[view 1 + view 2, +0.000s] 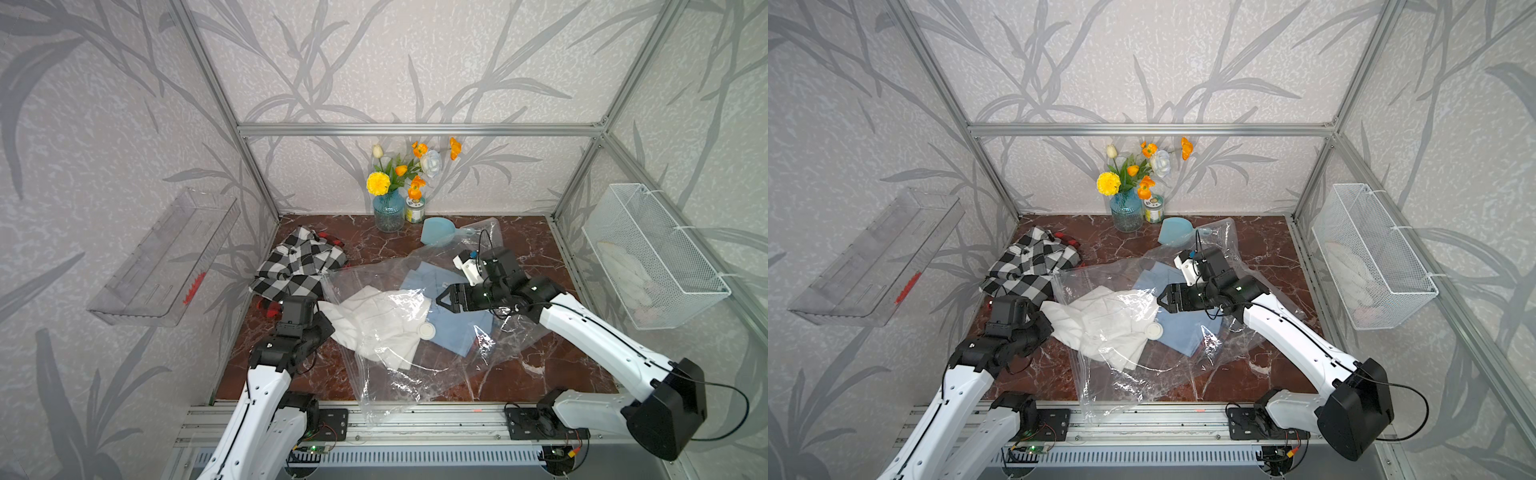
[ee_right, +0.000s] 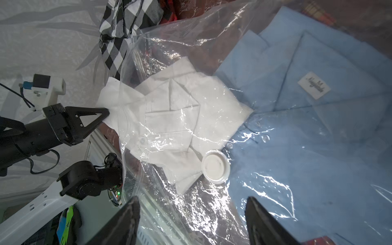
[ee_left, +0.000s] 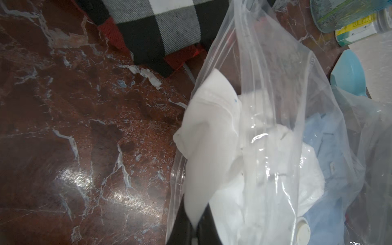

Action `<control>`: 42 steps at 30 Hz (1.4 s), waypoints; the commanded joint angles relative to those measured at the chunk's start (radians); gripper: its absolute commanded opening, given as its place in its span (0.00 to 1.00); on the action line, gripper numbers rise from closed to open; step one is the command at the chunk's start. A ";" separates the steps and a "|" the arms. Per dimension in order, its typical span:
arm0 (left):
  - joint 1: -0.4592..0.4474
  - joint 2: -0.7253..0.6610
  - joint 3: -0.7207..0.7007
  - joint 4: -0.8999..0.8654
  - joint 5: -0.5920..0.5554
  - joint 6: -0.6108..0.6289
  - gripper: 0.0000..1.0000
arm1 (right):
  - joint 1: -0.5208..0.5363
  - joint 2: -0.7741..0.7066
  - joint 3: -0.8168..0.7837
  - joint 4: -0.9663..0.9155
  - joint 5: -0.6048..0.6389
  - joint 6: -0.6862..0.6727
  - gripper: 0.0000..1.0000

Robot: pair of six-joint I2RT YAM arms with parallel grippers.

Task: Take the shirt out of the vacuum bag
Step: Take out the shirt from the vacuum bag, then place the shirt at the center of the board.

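Red-brown marble table (image 1: 540, 257) is carrying cloth, plastic and a few small things.
The clear vacuum bag (image 1: 399, 374) is sprawling across the middle and right of the top, its near edge hanging over the front rail (image 1: 449, 420). A black-and-white checked shirt (image 1: 299, 266) is lying crumpled at the far left, meeting the bag's edge, with a red plaid cloth (image 3: 111, 31) peeking out from under it. By the back wall a blue glass vase (image 1: 388, 215) of flowers is standing upright with a small tin (image 1: 414, 210) just beside it. A light blue scoop (image 1: 436, 231) is lying near them, the bag's far corner reaching its handle.
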 commanded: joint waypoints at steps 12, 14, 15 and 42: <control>0.147 0.187 0.133 -0.022 -0.004 0.168 0.00 | -0.071 0.150 -0.124 0.096 -0.026 -0.011 0.78; 0.147 0.182 0.127 -0.015 0.023 0.154 0.00 | -0.071 0.163 -0.119 0.098 -0.028 -0.015 0.78; 0.147 0.169 0.127 -0.020 0.044 0.148 0.05 | -0.072 0.167 -0.117 0.099 -0.026 -0.019 0.78; -0.055 -0.235 -0.327 0.175 0.099 -0.555 1.00 | -0.075 0.196 -0.096 0.111 -0.062 -0.055 0.77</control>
